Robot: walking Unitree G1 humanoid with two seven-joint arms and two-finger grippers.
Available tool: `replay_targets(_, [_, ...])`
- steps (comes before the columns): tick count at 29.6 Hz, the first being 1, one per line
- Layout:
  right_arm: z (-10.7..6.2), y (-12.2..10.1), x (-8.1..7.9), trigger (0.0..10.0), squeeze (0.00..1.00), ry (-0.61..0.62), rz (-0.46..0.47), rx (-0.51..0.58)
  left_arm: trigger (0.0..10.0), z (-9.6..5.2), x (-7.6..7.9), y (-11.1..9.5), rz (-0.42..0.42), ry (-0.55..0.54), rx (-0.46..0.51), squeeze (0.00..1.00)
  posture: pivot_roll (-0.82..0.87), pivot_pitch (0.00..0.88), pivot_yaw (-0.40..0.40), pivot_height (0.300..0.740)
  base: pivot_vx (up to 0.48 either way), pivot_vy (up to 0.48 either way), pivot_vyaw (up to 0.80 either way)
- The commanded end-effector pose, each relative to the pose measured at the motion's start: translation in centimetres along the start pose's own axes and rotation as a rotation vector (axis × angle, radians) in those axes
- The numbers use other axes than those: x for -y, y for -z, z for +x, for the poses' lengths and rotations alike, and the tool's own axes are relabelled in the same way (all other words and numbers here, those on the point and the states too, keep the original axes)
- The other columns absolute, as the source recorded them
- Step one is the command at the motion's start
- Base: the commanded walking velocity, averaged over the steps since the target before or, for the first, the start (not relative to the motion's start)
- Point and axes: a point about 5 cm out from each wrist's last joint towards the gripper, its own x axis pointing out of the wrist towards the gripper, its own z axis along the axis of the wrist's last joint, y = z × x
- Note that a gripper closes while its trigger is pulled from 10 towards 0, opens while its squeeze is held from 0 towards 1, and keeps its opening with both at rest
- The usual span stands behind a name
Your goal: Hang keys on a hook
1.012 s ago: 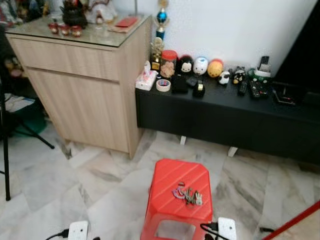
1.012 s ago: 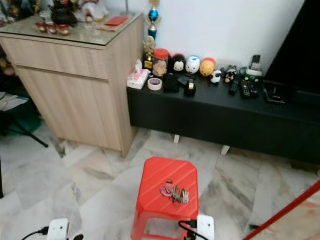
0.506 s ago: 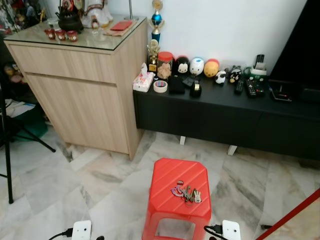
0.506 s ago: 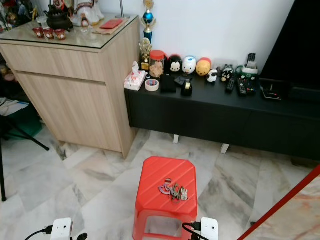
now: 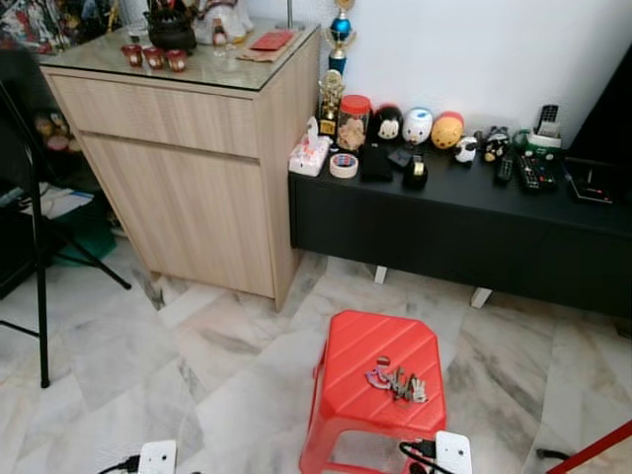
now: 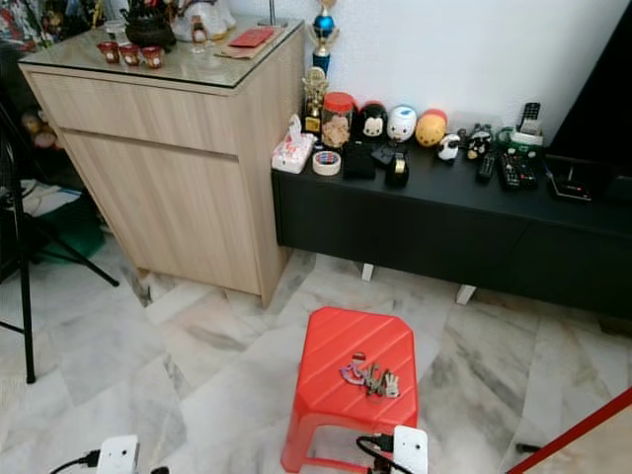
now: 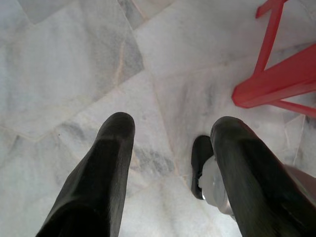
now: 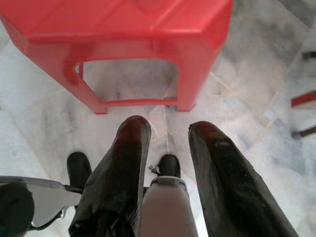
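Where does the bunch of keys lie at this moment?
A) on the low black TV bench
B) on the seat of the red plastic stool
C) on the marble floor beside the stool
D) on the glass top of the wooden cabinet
B: the keys rest on the seat of the red stool, which stands on the marble floor in front of the black bench, with no gripper touching them.

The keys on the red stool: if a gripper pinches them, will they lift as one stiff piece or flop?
Probably flop. The keys lie fanned out as several loose pieces joined at one end, so pinching one should leave the rest dangling. They look like thin metal, likely slippery between smooth fingers. The red stool has a ribbed top, so a push might snag rather than slide.
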Motion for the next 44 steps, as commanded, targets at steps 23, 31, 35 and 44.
replay_targets(23, [0.0, -0.2, -0.3, 10.0, 0.0, 0.003, 0.028, 0.022, 10.0, -0.3, -0.6, 1.0, -0.011, 0.002, -0.039, 0.0, 0.08, 0.023, -0.027, 0.74, 0.0, 0.148, 0.0])
replay_targets(31, [0.0, -0.2, -0.4, 10.0, 0.0, 0.001, 0.028, 0.021, 10.0, -0.2, -0.2, 0.6, -0.009, 0.02, -0.021, 0.0, 0.08, 0.023, -0.028, 0.74, 0.0, 0.0, 0.0])
replay_targets(35, [0.0, -0.2, -0.4, 10.0, 0.0, -0.001, 0.024, 0.016, 10.0, -0.2, -0.2, 0.6, -0.007, 0.021, -0.017, 0.0, 0.08, 0.021, -0.025, 0.74, 0.0, 0.0, 0.0])
replay_targets(44, [0.1, -0.2, -0.6, 10.0, 0.0, -0.017, 0.018, 0.012, 10.0, 0.0, 0.2, -0.2, -0.01, 0.042, 0.013, 0.0, 0.08, 0.017, -0.02, 0.74, 0.0, 0.0, 0.22])
